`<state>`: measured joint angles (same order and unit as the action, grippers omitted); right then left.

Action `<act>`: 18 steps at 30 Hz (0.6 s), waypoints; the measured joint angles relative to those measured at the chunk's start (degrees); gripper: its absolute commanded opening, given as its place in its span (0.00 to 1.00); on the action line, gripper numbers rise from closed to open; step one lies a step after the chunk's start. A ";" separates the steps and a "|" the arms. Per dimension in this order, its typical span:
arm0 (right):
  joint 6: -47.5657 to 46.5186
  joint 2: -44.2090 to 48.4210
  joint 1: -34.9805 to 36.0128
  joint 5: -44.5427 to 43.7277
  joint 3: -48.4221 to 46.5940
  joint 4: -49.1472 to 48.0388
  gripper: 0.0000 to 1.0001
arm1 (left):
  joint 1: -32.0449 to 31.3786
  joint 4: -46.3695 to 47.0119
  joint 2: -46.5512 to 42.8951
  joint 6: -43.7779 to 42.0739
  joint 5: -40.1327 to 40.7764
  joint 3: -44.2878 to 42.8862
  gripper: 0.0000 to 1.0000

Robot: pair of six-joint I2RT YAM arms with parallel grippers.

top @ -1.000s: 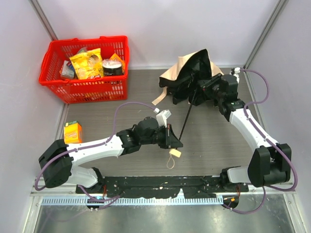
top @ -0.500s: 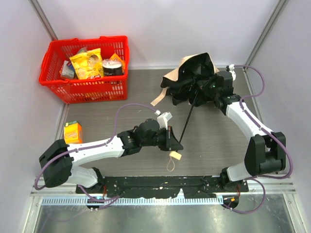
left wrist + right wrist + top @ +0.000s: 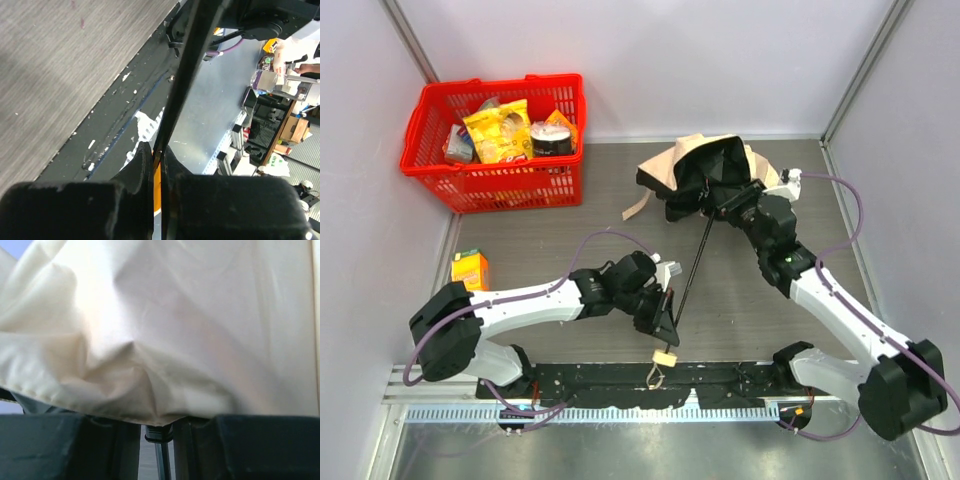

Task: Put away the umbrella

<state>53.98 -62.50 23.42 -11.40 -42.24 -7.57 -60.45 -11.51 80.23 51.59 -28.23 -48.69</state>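
The umbrella is held above the table, its beige canopy (image 3: 705,175) crumpled at the back with the black underside showing. Its thin black shaft (image 3: 690,265) slants down to the cream handle (image 3: 665,357), which hangs with its loop cord over the black base strip. My left gripper (image 3: 660,322) is shut on the shaft just above the handle; in the left wrist view the fingers (image 3: 142,165) pinch the black rod (image 3: 177,85). My right gripper (image 3: 735,200) sits at the canopy's base. In its wrist view beige fabric (image 3: 175,315) fills the frame, and the jaws (image 3: 159,440) stand loosely either side of the black runner.
A red basket (image 3: 510,185) full of groceries stands at the back left. An orange carton (image 3: 470,270) sits near the left wall. The umbrella's beige strap (image 3: 635,207) trails left of the canopy. The black base strip (image 3: 740,378) runs along the near edge.
My left gripper has drawn the shaft and handle toward the near edge. The right arm has swung in and the canopy has shifted left. The right jaws narrowed.
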 measured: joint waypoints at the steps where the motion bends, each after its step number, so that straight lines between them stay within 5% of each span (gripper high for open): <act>1: 0.11 1.36 0.68 -0.15 0.28 -1.18 0.00 | 0.42 -0.02 0.35 -0.83 -0.42 -0.02 0.00; 6: 0.76 4.31 3.63 -1.88 4.87 -10.60 0.00 | 1.16 -1.75 0.83 -3.69 0.24 -0.96 0.00; 10: 1.05 4.22 10.25 2.75 10.58 -6.32 0.00 | 6.36 5.09 0.81 -3.50 9.94 -9.25 0.00; 18: -4.44 5.53 11.04 3.19 5.38 -6.12 0.00 | 9.70 11.21 0.61 -7.72 18.84 -11.41 0.00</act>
<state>49.54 -56.97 34.46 -8.21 -36.86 -13.69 -50.74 -0.30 80.84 43.88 -9.39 -60.10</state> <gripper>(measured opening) 0.309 0.055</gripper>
